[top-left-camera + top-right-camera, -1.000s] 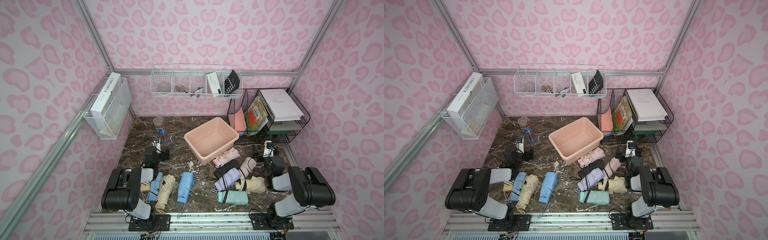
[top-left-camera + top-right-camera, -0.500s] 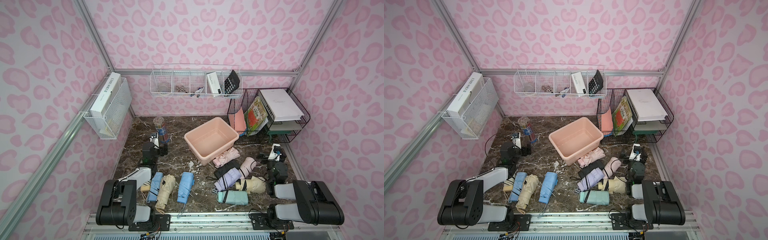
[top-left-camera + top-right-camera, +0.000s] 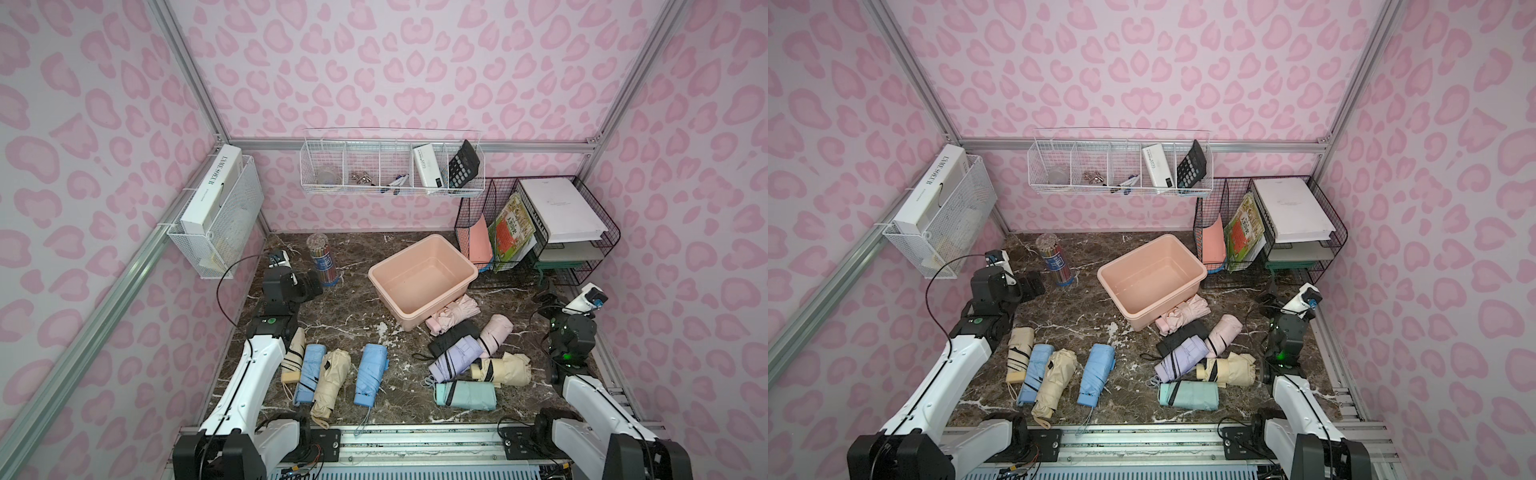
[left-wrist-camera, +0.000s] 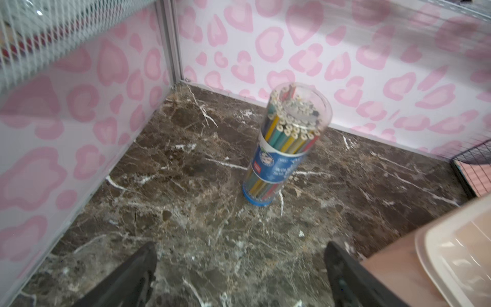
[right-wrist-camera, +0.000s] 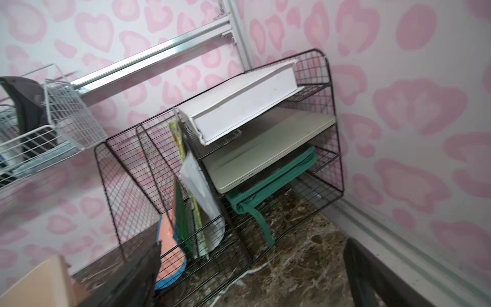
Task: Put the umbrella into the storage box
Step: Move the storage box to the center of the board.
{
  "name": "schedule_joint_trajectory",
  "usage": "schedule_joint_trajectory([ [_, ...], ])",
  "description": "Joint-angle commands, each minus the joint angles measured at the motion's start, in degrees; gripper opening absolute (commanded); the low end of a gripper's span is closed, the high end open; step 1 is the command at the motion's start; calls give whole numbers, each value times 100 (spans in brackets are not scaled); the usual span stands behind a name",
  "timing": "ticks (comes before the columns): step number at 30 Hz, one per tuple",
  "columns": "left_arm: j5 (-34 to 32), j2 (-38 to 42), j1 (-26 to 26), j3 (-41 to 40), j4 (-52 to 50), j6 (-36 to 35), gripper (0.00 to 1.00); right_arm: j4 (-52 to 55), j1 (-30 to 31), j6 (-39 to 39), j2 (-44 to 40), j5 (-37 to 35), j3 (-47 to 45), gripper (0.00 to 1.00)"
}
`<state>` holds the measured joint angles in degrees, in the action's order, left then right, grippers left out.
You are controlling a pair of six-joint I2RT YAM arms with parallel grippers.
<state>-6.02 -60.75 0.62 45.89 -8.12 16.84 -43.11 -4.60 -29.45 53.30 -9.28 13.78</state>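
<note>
The left gripper [image 4: 240, 252] is hanging high over the bare marble tabletop [image 4: 186, 186], its jaws spread wide with nothing between them. It is facing a clear tube of coloured pencils [image 4: 287, 143], which is standing upright near the back left corner, apart from the fingers. A corner of the storage box [image 4: 451, 252] is showing just beside 1 finger.

The right gripper [image 5: 252, 249] is also gaping wide and carrying nothing. It is hovering by the right edge of the table and pointing at the black wire file rack [image 5: 329, 111], where a white box [image 5: 239, 106] is lying tilted on the top shelf.

In both top views the peach-pink storage box [image 3: 419, 286] [image 3: 1150, 286] is sitting between the 2 arms, toward the back of the table and turned at an angle. All 10 folded umbrellas are lying on the marble outside it.

- 4 are resting side by side near the left arm: a strapped cream umbrella [image 3: 291, 357], a blue umbrella [image 3: 309, 374], a beige umbrella [image 3: 330, 378] and a second blue umbrella [image 3: 370, 374] a little apart.
- 6 are clustered toward the right arm: a pale pink umbrella [image 3: 455, 311] touching the box's near wall, then a black umbrella [image 3: 455, 336], a pink umbrella [image 3: 494, 334], a lilac umbrella [image 3: 455, 359], a cream umbrella [image 3: 505, 368] and a mint umbrella [image 3: 465, 395] nearest the front rail.

A white wire basket [image 3: 390, 166] is hanging on the back wall above.
</note>
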Motion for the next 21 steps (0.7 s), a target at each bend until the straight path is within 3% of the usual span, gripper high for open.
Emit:
schedule_joint_trajectory([
  [1, 519, 293, 4, 151, -1016, 473, 98, 828, -15, -618, -240, 1048, 182, 99],
  [8, 1617, 764, -136, 304, -1995, 1221, 93, 2538, 430, -434, -514, 1670, 936, 98],
  [16, 1615, 1035, -967, 156, -2371, 2327, 90, 3441, 1803, -51, -845, 1029, 1472, 97],
  [21, 1305, 917, -1640, 83, -2284, 3250, 93, 3937, 2273, 62, -728, 928, 1813, 96],
])
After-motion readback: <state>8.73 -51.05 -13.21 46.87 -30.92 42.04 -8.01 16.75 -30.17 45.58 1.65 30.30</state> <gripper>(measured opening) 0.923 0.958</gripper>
